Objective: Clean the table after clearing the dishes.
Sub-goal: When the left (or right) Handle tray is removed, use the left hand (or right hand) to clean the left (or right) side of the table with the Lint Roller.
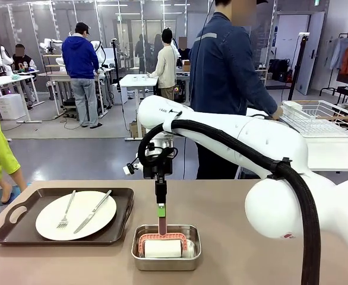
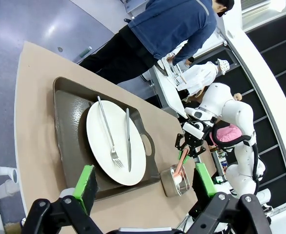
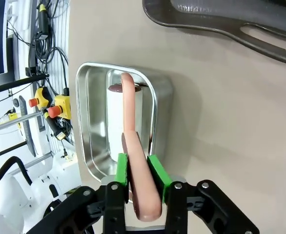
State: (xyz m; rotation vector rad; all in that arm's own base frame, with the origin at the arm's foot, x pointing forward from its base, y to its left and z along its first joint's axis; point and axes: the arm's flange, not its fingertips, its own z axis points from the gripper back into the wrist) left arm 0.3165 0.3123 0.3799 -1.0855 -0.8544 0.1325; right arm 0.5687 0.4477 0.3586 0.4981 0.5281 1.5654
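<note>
Table, right gripper clamped on pink-handled roller, in steel pan

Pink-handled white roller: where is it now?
Front view: the pink-handled white roller sits in the small steel pan, right of the dark brown tray, its handle held by the right gripper.

I log a small steel pan close to the near edge of the table, about midway along it. Past the far edge a person in a dark blue jacket is turned toward a white table carrying a wire rack. Farther back, a person in a blue hoodie and another in a cream top stand at other benches.
</note>
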